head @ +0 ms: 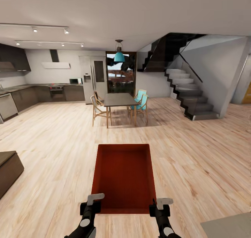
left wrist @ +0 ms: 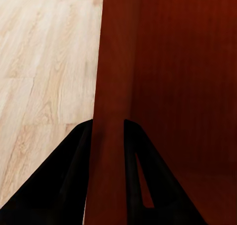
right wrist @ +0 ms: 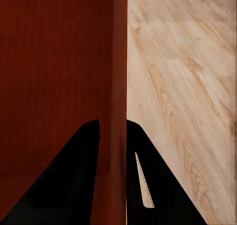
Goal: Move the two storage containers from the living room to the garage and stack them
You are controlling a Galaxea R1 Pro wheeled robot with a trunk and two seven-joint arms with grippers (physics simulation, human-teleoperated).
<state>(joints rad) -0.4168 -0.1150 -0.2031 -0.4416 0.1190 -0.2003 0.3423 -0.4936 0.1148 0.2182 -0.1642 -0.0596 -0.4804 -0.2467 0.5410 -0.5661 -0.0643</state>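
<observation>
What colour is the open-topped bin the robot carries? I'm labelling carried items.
Red-orange, plain, no pattern: the rectangular thin-walled bin, best in the head view.

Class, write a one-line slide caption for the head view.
Both pincers, left and right, carry a red storage container across the wood floor toward a dining table.

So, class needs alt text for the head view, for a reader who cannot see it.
A red-orange rectangular open-topped storage bin is held at its near corners by the left gripper and right gripper above a light wood plank floor; behind stand a dining table and staircase.
</observation>
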